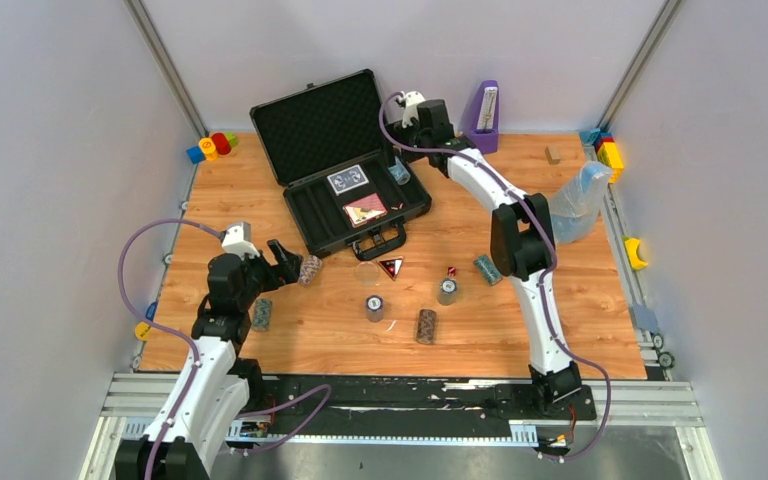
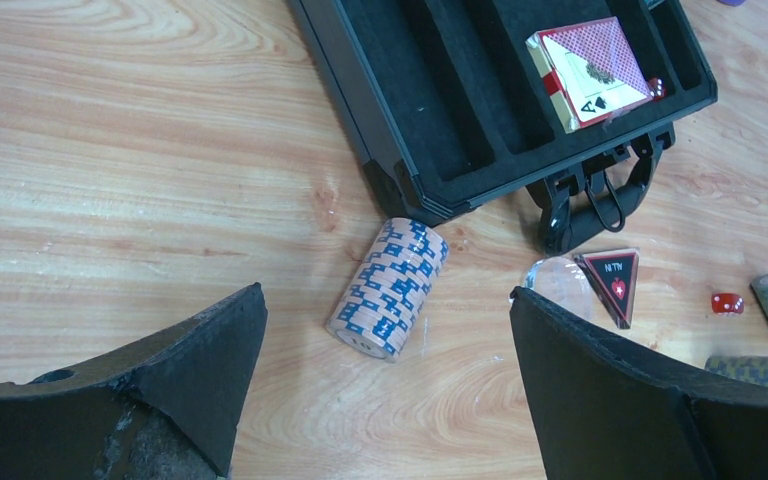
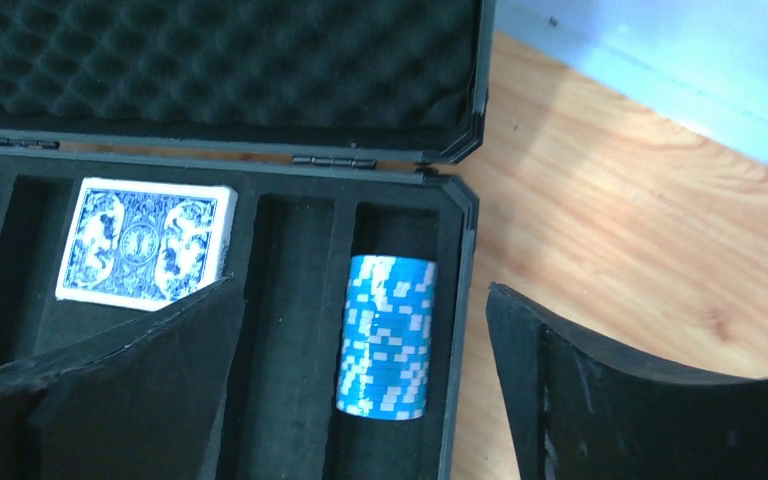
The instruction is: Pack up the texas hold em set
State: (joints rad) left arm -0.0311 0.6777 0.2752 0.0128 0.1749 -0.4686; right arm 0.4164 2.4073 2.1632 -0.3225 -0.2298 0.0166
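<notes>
The black case [image 1: 312, 125] lies open at the back, with a blue deck [image 1: 348, 179], a red deck [image 1: 365, 210] and a light-blue chip stack [image 1: 399, 172] in its slots. My right gripper [image 1: 407, 155] is open above that stack [image 3: 387, 335], which lies in the rightmost slot beside the blue deck [image 3: 148, 243]. My left gripper [image 1: 288, 262] is open and empty just short of a tan-and-blue chip stack [image 2: 388, 288] lying by the case's front corner [image 2: 400, 185]. The triangular button [image 1: 391, 266], the red die [image 1: 451, 271] and several chip stacks [image 1: 374, 307] lie on the table.
A purple metronome [image 1: 483, 117] stands behind the case. Toy blocks sit at the back left [image 1: 212, 146] and back right [image 1: 608, 150]. A clear plastic bag [image 1: 578, 200] lies at the right and a clear disc [image 1: 366, 275] beside the button.
</notes>
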